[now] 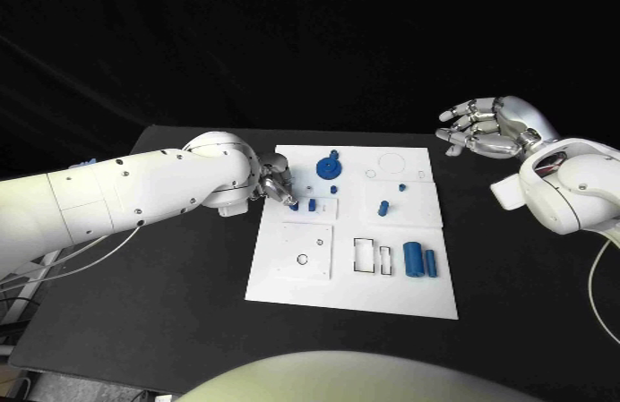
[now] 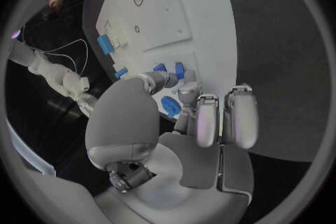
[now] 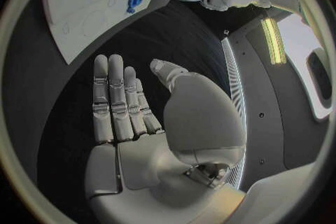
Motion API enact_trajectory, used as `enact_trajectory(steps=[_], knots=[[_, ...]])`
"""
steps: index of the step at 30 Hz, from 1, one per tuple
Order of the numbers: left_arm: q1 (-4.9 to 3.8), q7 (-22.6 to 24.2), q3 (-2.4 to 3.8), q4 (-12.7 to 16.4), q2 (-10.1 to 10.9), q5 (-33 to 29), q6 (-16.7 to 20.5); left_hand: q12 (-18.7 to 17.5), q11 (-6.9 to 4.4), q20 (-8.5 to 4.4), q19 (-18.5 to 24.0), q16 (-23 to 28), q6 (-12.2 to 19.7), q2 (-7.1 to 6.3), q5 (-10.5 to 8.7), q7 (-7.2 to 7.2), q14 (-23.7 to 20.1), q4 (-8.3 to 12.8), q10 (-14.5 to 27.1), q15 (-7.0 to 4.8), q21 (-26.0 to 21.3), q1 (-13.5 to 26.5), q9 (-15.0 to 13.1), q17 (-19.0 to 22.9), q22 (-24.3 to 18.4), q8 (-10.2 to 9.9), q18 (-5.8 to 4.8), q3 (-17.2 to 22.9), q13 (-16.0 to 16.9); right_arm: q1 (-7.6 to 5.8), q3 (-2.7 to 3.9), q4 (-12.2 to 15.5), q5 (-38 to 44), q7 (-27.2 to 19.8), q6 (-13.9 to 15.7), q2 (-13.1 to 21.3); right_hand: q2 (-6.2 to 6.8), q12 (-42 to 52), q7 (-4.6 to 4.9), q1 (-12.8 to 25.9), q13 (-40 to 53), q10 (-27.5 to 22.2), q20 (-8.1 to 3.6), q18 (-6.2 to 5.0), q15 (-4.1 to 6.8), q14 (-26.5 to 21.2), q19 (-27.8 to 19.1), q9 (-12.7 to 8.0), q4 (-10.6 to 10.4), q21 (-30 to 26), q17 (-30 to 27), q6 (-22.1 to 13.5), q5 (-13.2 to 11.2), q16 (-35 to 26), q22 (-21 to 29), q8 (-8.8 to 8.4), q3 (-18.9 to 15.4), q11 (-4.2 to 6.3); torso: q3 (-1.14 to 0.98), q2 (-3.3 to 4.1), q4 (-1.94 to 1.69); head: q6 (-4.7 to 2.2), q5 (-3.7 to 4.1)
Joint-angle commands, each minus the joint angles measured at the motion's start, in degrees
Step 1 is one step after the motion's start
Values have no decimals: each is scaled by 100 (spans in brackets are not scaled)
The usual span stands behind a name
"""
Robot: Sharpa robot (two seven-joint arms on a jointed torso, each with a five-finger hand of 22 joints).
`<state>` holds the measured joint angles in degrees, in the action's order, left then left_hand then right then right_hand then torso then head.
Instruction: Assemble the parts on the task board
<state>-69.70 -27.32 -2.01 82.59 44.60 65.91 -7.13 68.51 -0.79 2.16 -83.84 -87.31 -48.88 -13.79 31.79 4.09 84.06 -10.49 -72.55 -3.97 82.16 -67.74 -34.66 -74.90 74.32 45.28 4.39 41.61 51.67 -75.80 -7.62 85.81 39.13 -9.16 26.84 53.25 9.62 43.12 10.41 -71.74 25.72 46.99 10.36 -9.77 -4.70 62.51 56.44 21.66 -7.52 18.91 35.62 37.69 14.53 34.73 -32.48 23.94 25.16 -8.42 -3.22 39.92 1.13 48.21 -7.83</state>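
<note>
The white board lies in the middle of the black bench, its near edge toward the robot. Nearest on the board, toward its right side, a large blue cylinder lies flat with a thinner blue cylinder just beside it on the right. To their left are two narrow rectangular slots, and further left a raised square plate with a small round hole.

Further back, a small blue peg rests on the board right of centre. At the board's left edge the left hand reaches in over the board, its fingertips down at two small blue pieces. In the left wrist view the fingers are bent together around one of those pieces, but whether they actually pinch it cannot be told; the hand itself hides the contact.

Beyond that, a blue gear stands near the board's far-left corner, with a tiny blue stud just nearer than it, and a round outline is drawn toward the far right.

The right hand hovers above the bench, well apart from the board's right side, holding nothing, with fingers straight and spread from the thumb.
</note>
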Motion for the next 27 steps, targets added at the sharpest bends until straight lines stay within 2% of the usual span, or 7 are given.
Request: enact_trajectory(steps=[1,18,24,27], knots=[[21,-90,-17,-10,6,17,-162,22,2,-44,7,-32,-35,-54,29,-21,476,1028,-41,-45,38,-24,1,-1074,3,30,-110,985,23,5,1,-6,-56,-77,32,-6,-3,-43,268,-61,-21,-29,23,-43,7,-38,-43,-6,-26,-41,-10,-35,17,-38,15,30,-9,-18,2,-1,2,3,-5],[21,-110,-16,-31,-19,-166,-230,12,-4,-47,0,-38,-50,-53,64,-31,479,976,-59,-49,44,42,-35,-1084,18,48,-114,931,17,8,1,-3,-63,-69,36,-3,-5,-65,282,-66,-105,-64,45,-47,-11,-77,-59,-11,-21,-102,-41,-64,18,-111,74,61,-14,-35,-4,-4,7,21,0],[20,-110,-16,-47,-32,-270,-275,10,-54,-67,-5,-50,-63,-45,27,-94,484,899,-148,-81,40,144,-186,-1104,32,130,-117,619,64,8,1,-8,-63,-60,24,0,0,-73,287,-84,-146,-83,54,-49,-17,-90,-65,-14,-5,-131,-56,-80,22,-146,103,78,-14,-40,-5,-3,5,25,13],[20,-114,-16,-64,-41,-319,-257,-2,-107,-99,-4,-54,-15,-55,-94,-172,486,846,-212,-120,24,200,-309,-1111,21,162,-116,238,80,9,1,-13,-63,-59,15,-5,8,-76,290,-108,-176,-91,59,-51,-20,-97,-65,-15,18,-150,-66,-90,26,-169,123,91,-11,-43,-5,-2,3,29,15]])
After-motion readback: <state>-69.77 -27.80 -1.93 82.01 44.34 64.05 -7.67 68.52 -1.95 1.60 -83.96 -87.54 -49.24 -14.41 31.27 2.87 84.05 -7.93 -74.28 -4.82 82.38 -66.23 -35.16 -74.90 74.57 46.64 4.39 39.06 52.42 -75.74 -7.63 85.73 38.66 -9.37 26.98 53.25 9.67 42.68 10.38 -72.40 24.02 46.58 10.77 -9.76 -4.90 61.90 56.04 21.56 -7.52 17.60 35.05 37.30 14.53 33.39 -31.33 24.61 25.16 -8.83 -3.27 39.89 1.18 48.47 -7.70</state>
